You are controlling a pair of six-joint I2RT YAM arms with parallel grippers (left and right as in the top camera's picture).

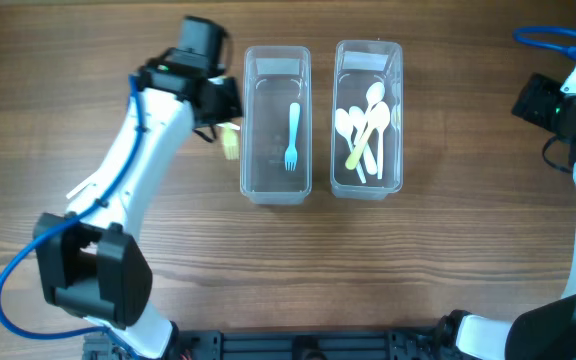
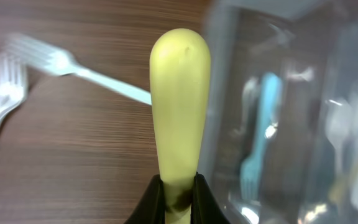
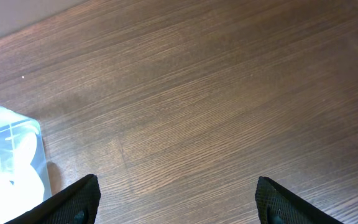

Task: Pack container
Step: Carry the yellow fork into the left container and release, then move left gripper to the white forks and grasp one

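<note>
Two clear rectangular tubs stand upright, side by side. The fork tub (image 1: 249, 120) holds a single light-blue fork (image 1: 292, 136) lying lengthwise along its floor. Just beside it, the spoon tub (image 1: 339, 120) carries a loose heap of white and cream spoons (image 1: 368, 125). Outside the fork tub's opposite wall, a pale yellow utensil (image 2: 179, 93) is pinched partway along by the left gripper (image 2: 179, 190), its rounded end free. Farther from the fork tub, two white forks (image 2: 2, 109) lie flat.
</note>
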